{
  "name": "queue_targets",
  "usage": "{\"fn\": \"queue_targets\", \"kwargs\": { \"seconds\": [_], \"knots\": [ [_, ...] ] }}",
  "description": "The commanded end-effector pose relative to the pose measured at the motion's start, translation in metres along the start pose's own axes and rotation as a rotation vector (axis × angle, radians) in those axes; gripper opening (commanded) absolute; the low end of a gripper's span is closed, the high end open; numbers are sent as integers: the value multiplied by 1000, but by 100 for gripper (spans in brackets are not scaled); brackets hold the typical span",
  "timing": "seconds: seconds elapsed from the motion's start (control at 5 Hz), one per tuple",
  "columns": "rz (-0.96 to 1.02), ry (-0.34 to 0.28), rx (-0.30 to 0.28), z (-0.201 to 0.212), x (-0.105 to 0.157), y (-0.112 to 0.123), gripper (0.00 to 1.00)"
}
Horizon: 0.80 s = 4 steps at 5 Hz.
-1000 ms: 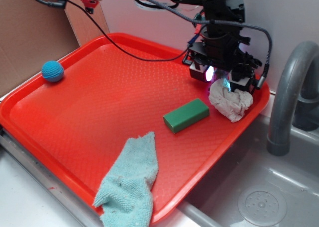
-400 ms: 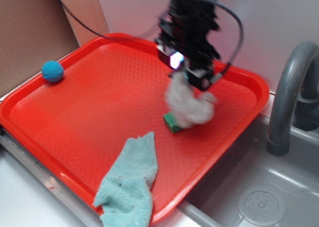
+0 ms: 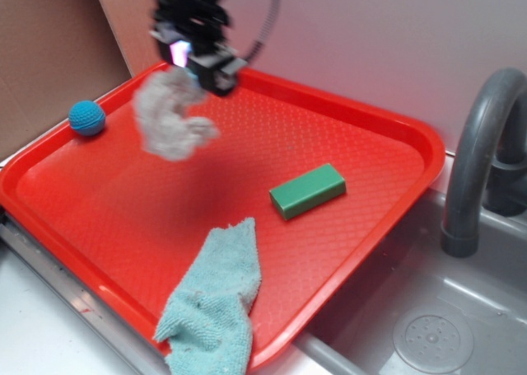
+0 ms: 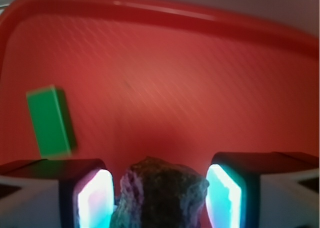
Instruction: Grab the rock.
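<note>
In the wrist view a dark brown-grey, rough, lumpy rock (image 4: 161,195) sits between my two lit fingers, and my gripper (image 4: 158,188) is shut on it. In the exterior view my gripper (image 3: 198,66) hangs high over the back left of the red tray (image 3: 362,115). The lump held under it (image 3: 169,115) looks pale grey-white and wrinkly there, and it is clear of the tray floor. No other stone shows on the tray.
A green block (image 3: 308,190) lies right of the tray's middle, also in the wrist view (image 4: 50,121). A blue knitted ball (image 3: 86,117) rests at the left rim. A light blue cloth (image 3: 216,301) drapes over the front edge. A grey faucet (image 3: 482,157) and sink are on the right.
My gripper has lifted the lump from the tray's far right corner. It has carried it leftward across the tray, past the green block, to the back left.
</note>
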<state>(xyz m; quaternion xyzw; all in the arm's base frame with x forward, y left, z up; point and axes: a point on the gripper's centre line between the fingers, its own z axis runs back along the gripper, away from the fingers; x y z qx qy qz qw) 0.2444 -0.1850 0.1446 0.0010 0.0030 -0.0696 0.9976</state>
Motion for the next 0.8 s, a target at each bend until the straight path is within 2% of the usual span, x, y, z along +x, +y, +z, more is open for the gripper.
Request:
{"fn": "queue_targets", "kwargs": {
  "seconds": [0.0, 0.2, 0.4, 0.6],
  "knots": [
    [109, -146, -27, 63, -53, 57, 0],
    [172, -151, -32, 71, -82, 68, 0],
    [178, -140, -56, 70, -96, 66, 0],
    [175, -65, -57, 66, -68, 74, 0]
  ]
}}
